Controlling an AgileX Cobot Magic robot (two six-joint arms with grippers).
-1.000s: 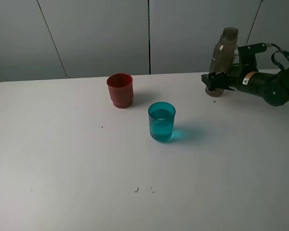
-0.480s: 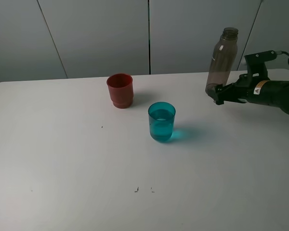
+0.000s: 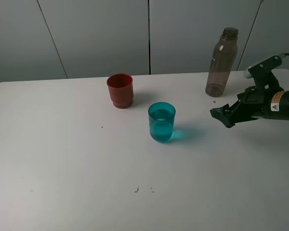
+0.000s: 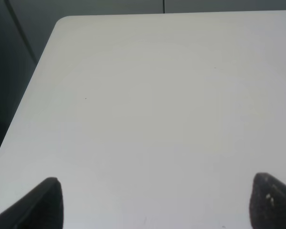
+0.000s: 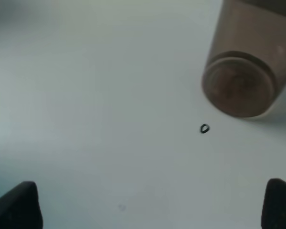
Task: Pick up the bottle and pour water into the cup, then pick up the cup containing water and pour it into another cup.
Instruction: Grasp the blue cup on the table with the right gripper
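Backed away from the tall smoky grey-brown translucent plastic bottle [image 3: 222, 62], the right gripper [image 3: 222, 117] now hovers low near it, apart, jaws wide and empty, its arm cut off at the right edge. The bottle stands upright at the white table's [image 3: 62, 159] far right. The teal translucent tumbler [image 3: 162, 122] holding water sits mid-table, the opaque red stepped cup [image 3: 120, 90] behind it to the left. Only two wide-set tips of the left gripper [image 4: 152, 205] show.
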